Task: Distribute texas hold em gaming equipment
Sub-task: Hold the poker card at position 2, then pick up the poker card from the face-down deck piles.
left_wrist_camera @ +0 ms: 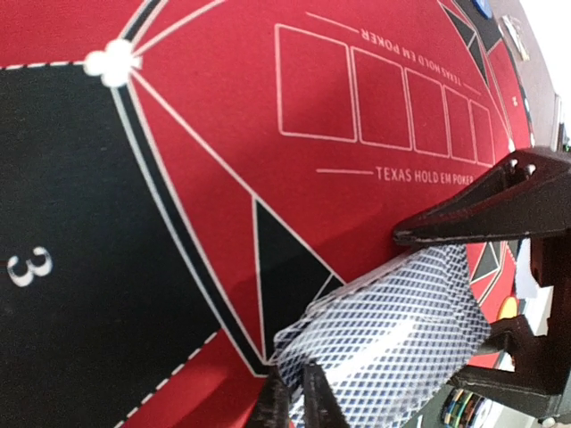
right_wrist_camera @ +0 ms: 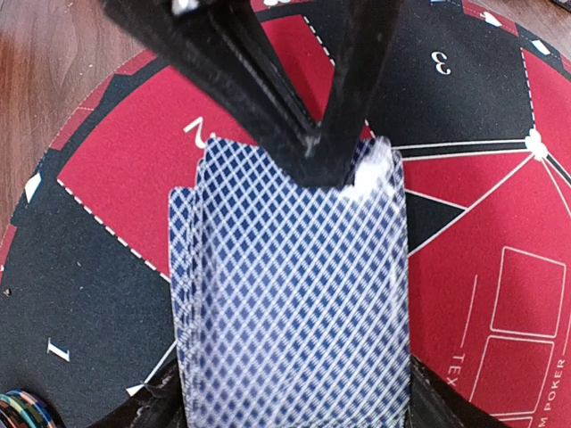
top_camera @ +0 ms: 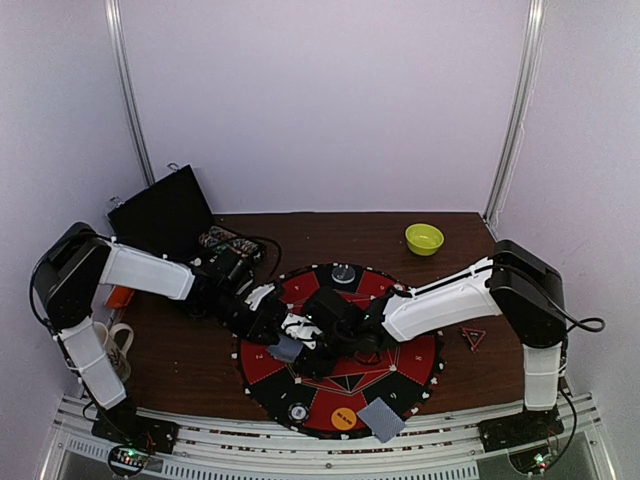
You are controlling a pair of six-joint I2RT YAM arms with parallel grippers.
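Pincers: two, both over the left-centre of the mat (top_camera: 405, 385) in the top view. Right pincer (right_wrist_camera: 312, 153): fingertips pressed together, clenched on the upper edge of the deck (right_wrist_camera: 294, 303); how many cards they nip cannot be told. Left pincer (left_wrist_camera: 428, 312): fingers (left_wrist_camera: 473, 201) on opposite sides of the same deck, grasping it across its width. In the right wrist view they show as dark shapes flanking the deck's lower corners.

Deck: one, grey-blue lattice backs up, slightly fanned, several edges stepped along its left side in the right wrist view. It sits over a red sector; whether it touches the mat cannot be told.

Lower rim of mat, bottom of the top view:
- loose card (top_camera: 381, 420), one, back up, lower right
- orange disc (top_camera: 343, 418), one, just left of the card
- chip stack (top_camera: 298, 411), one, further left

Mat: one, round, red and black, printed TEXAS HOLD EM POKER, with five card boxes.

Upper rim of mat: dark round piece (top_camera: 344, 272), one; chip stack or disc cannot be told.

Upper frame:
- bowl (top_camera: 424, 239), one, lime green, on the table (top_camera: 200, 360), upper right of the mat
- black case (top_camera: 165, 213), one, open, upper left
- chip tray (top_camera: 225, 243), one, just beside the case
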